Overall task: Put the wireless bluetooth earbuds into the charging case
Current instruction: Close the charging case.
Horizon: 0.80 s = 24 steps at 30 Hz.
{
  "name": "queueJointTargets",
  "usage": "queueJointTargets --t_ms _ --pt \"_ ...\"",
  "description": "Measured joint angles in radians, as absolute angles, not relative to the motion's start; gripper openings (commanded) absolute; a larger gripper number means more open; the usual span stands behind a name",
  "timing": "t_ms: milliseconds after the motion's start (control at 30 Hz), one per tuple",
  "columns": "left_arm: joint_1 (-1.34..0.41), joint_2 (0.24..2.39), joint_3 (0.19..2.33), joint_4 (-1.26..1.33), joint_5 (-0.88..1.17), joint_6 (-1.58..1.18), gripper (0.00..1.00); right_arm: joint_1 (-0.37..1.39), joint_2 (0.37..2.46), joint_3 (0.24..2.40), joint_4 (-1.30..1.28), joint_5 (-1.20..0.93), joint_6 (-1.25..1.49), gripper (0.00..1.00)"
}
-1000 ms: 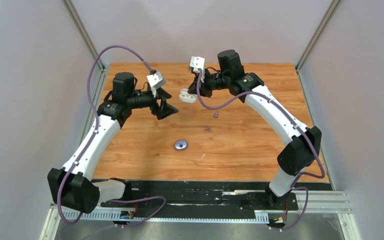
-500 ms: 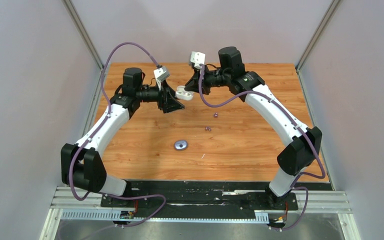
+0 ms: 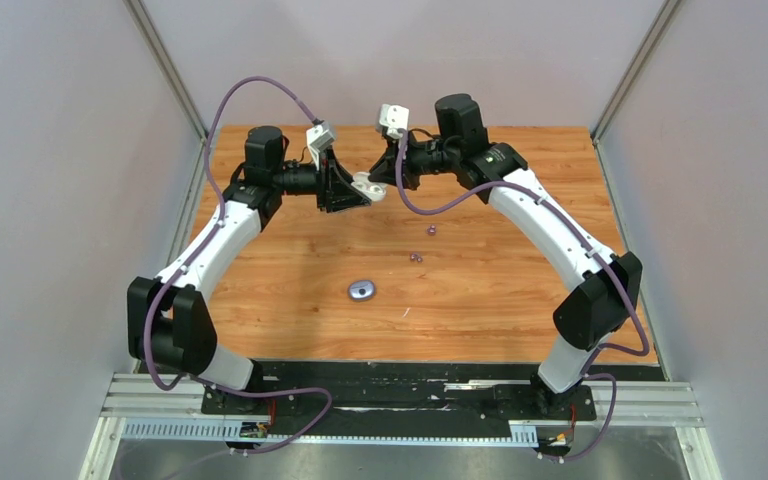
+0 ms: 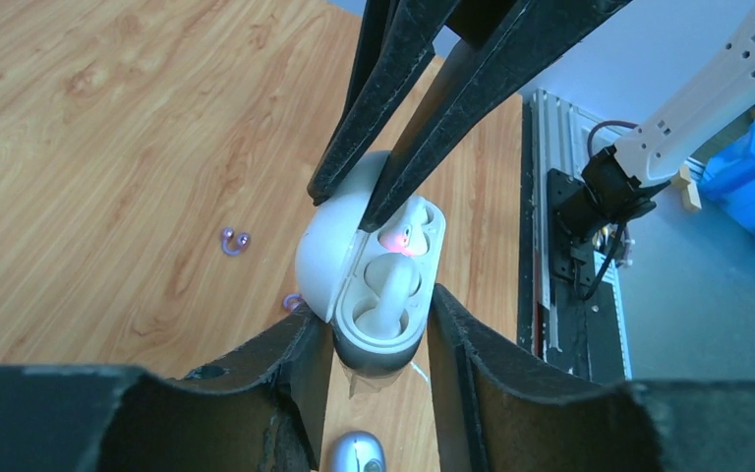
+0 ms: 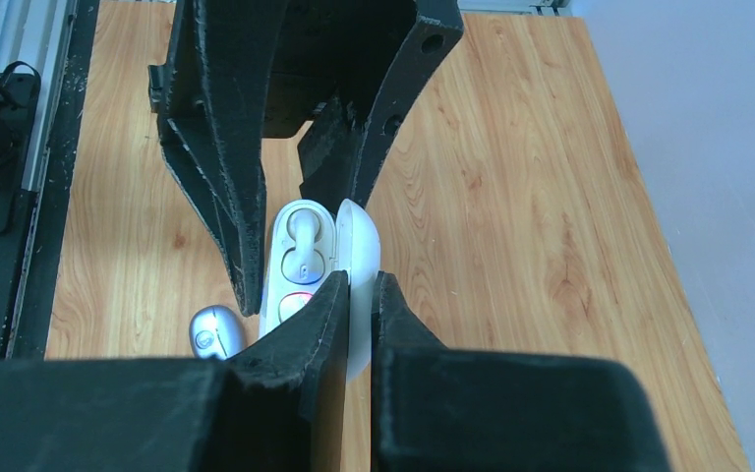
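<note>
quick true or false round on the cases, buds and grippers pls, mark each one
1. The right gripper pinches the white case by its lid. True.
2. The white case is shut. False: its lid stands open.
3. The purple case lies on the table. True.
4. The purple buds sit in the purple case. False: they lie loose on the table.
5. The left gripper is over the purple case. False: its fingers flank the white case.
</note>
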State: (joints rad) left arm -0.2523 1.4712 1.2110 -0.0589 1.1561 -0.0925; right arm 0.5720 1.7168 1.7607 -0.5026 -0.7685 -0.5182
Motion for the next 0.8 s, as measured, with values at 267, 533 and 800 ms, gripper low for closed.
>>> queueJointTargets --t_ms 267,533,800 --pt "-0.247 1.497 1.213 -0.026 1.19 -0.138 0.0 0.575 1.723 1.76 -0.498 -0.76 -0.53 0.0" --pt "-0.246 1.502 1.213 -0.011 1.196 -0.147 0.0 0.575 1.723 1.759 -0.488 -0.745 -0.5 0.37" --pt "-0.246 1.502 1.215 -0.063 1.192 -0.072 0.0 0.549 1.723 1.777 -0.489 -0.707 -0.377 0.58"
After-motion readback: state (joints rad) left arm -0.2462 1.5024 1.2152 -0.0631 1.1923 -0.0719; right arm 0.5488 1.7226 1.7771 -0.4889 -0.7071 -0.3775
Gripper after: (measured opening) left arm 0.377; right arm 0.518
